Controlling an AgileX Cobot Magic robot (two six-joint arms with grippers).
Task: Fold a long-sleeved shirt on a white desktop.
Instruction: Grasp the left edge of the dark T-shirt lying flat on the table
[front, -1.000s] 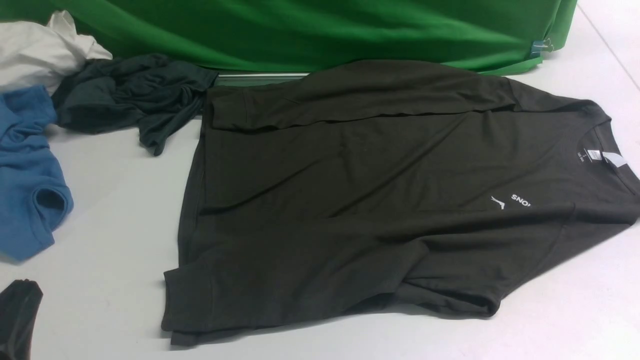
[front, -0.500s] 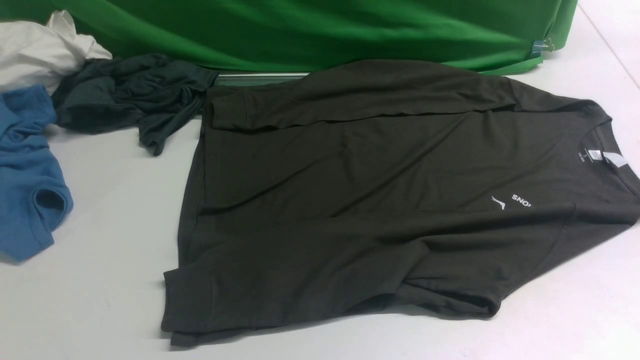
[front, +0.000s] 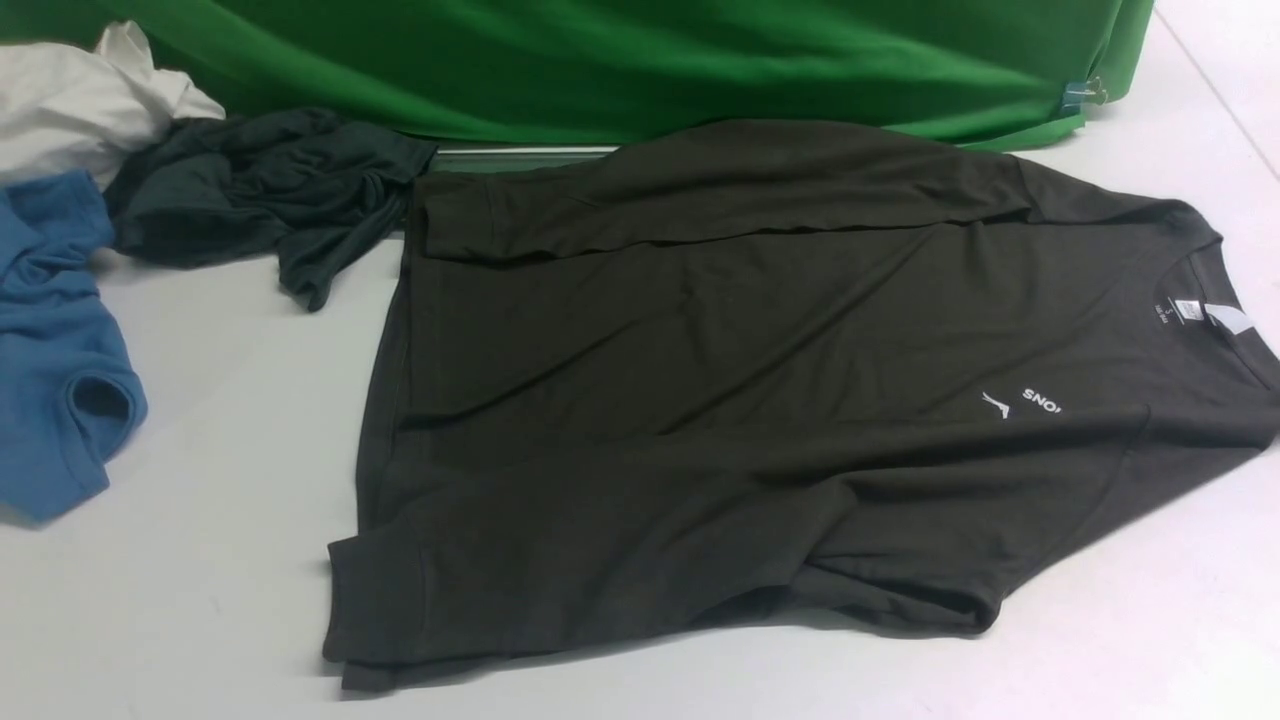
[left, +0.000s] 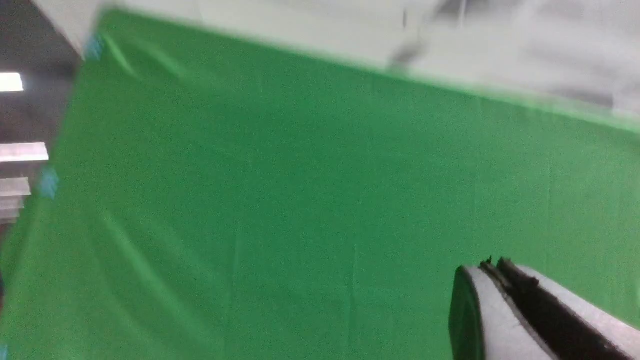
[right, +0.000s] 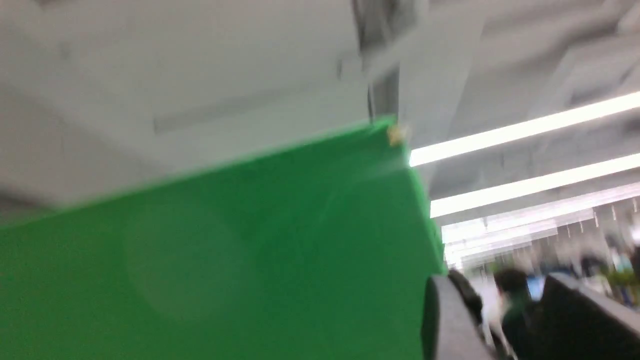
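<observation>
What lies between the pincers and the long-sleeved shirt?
Nothing visible: the long-sleeved shirt lies uncovered on the white desktop; the teal-grey garment only borders its far left corner. Left pincer and right pincer face the green backdrop.

Front camera: between my arms, looking forward and down on the table (front: 200, 430), green backdrop (front: 650, 60) behind. Left wrist camera: faces upward past my left fingers (left: 492, 320), backdrop filling it, blurred. Right wrist camera: faces upward past my right fingers (right: 447, 325) to the backdrop's top corner and ceiling lights (right: 525, 130). Only the backdrop is shared.
</observation>
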